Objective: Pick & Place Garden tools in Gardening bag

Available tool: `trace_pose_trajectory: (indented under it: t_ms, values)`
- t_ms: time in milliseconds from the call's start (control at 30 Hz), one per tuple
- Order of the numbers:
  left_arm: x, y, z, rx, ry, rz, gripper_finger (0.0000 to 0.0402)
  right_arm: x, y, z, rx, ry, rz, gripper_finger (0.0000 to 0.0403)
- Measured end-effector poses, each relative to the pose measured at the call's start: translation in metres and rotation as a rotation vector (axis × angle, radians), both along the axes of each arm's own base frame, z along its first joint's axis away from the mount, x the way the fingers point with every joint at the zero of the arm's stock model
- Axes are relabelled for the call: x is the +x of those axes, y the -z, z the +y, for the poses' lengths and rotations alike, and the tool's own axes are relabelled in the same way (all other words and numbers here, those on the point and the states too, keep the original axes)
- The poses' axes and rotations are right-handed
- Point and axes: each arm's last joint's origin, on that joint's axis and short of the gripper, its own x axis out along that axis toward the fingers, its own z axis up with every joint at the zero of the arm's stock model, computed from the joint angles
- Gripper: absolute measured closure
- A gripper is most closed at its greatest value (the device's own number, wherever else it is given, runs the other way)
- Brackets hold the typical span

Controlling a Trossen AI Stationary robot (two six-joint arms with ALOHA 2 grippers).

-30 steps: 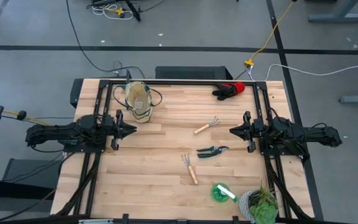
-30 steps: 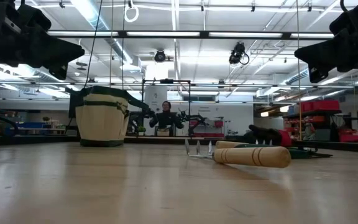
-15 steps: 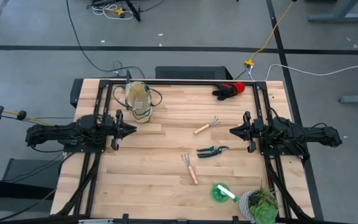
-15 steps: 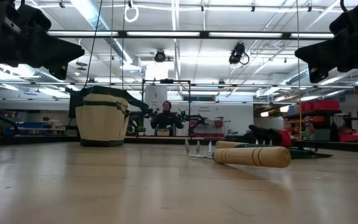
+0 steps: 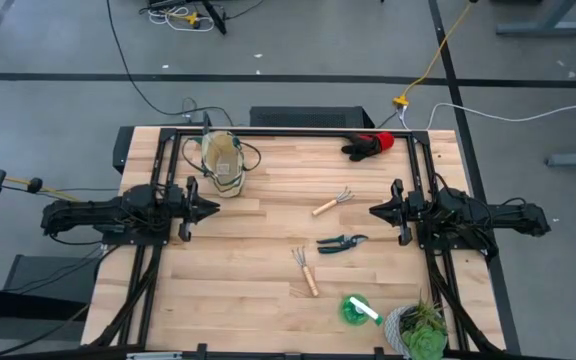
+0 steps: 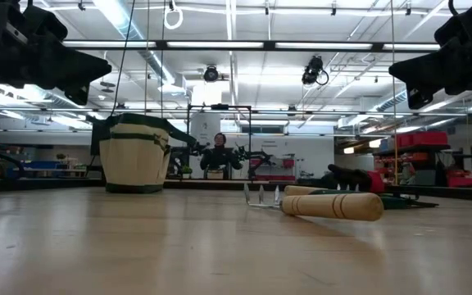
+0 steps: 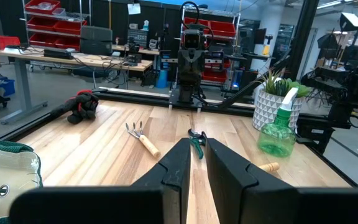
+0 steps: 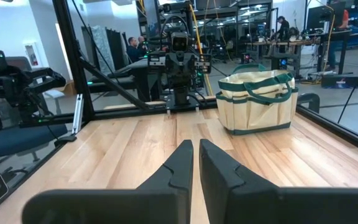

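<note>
The beige canvas bag (image 5: 223, 160) stands upright at the table's far left; it also shows in the right wrist view (image 8: 257, 99). One wooden-handled rake (image 5: 333, 202) lies mid-table, and a second rake (image 5: 305, 270) lies nearer the front. The pruning shears (image 5: 342, 243) lie between them. A green spray bottle (image 5: 358, 310) lies near the front right. The red-and-black gloves (image 5: 368, 144) lie at the far right. My left gripper (image 5: 213, 209) hovers slightly open and empty, just on the near side of the bag. My right gripper (image 5: 373, 211) hovers shut and empty, to the right of the tools.
A potted plant (image 5: 418, 330) in a pale pot stands at the front right corner, beside the spray bottle. A dark metal frame (image 5: 298, 133) runs along the table's far edge and both sides. Bare wood lies at the front left.
</note>
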Motion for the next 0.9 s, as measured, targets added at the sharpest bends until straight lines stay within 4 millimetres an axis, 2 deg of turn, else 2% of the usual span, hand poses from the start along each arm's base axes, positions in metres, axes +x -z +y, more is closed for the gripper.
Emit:
trace_pose_trajectory:
  t_ms: [533,700,900]
  values:
    - [0.0000,-0.0001,0.0001,0.006,-0.004,0.000,0.0344,0.0000,-0.0014,0.0000,-0.007,0.001,-0.014,0.0372]
    - [0.0000,-0.0001,0.0001,0.007,-0.005,0.000,0.0344,-0.0002,-0.0045,0.0000,-0.079,0.005,-0.049,0.0372]
    - [0.0000,-0.0001,0.0003,0.006,-0.011,0.000,0.0344,-0.0004,-0.0060,0.0000,-0.081,0.005,-0.063,0.0372]
